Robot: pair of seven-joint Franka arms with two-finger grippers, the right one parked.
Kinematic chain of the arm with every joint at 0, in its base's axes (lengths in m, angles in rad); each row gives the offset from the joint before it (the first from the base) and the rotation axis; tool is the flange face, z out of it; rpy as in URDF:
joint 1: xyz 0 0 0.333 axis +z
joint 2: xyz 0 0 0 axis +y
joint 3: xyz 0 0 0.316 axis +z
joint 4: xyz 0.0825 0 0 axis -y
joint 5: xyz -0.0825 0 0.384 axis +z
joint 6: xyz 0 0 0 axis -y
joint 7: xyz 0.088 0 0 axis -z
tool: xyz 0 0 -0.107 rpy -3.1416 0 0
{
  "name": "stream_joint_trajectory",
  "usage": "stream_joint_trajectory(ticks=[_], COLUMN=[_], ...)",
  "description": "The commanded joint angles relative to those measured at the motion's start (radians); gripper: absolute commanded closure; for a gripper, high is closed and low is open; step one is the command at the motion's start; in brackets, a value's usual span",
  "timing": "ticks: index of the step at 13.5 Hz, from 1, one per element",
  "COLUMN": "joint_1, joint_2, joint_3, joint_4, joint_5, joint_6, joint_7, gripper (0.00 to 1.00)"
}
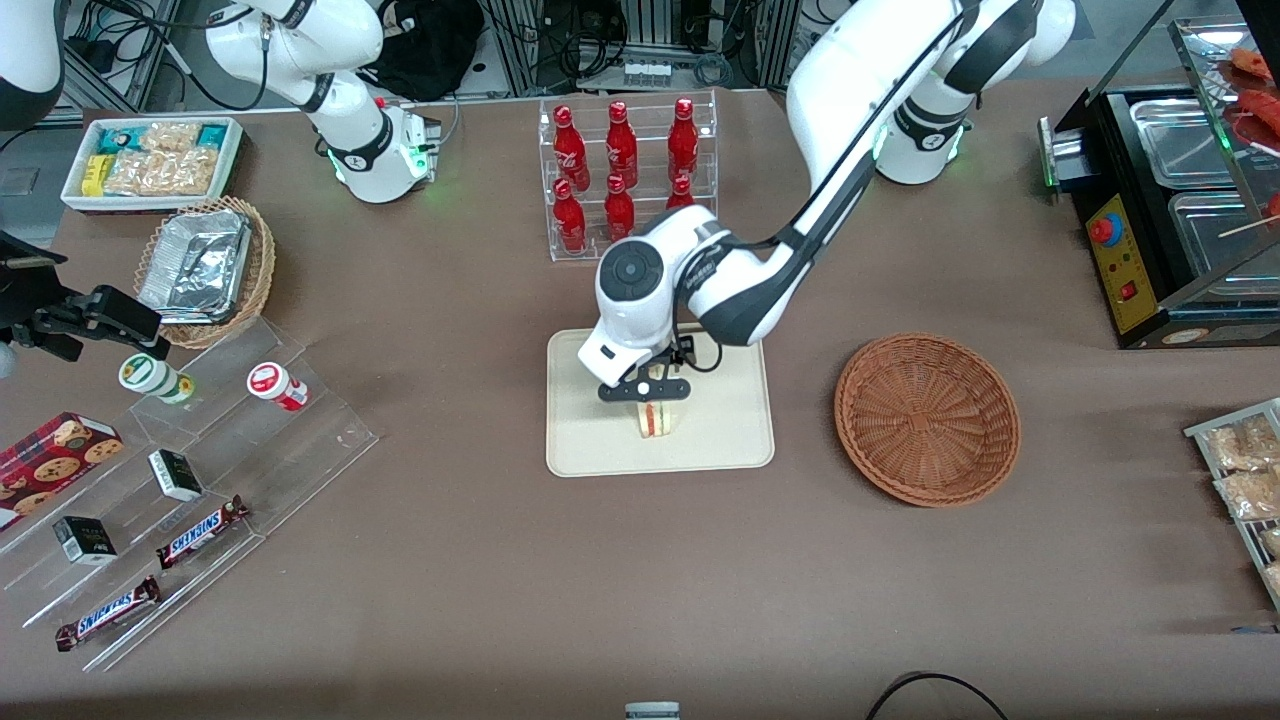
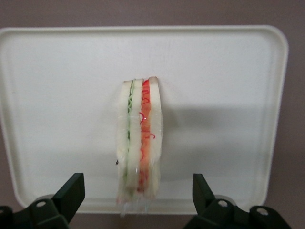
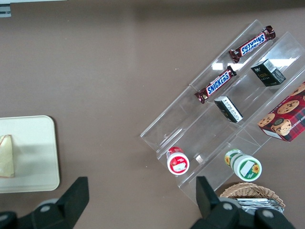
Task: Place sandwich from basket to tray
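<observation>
my gripper [image 2: 138, 195] open, above tray [image 2: 228, 71] | sandwich [image 2: 139, 138] lies below my fingers [image 2: 71, 191], untouched | long axis crosswise to gap

The end effector [image 1: 648, 388] hides the sandwich's [image 1: 655, 420] top.

White left arm [image 1: 850, 130], black joint bands, gripper [image 1: 646, 392], black fingers [image 2: 71, 191]
</observation>
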Motion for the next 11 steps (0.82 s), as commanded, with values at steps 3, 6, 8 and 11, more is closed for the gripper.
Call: stream_joint_trajectory(ticks=[3, 6, 8, 11], joint_1=[0.0, 0.001, 0.003, 0.003], joint_2=[-0.226, -0.332, -0.401, -0.519], joint_3=[0.075, 0.132, 0.208, 0.331], joint_4=[-0.025, -0.028, -0.031, -0.095], joint_5=[-0.014, -0.016, -0.086, -0.114], joint_6=[-0.091, -0.191, -0.287, -0.396], joint_7=[-0.137, -0.22, -0.208, -0.055], gripper=[0.0, 0.0, 0.0, 0.0])
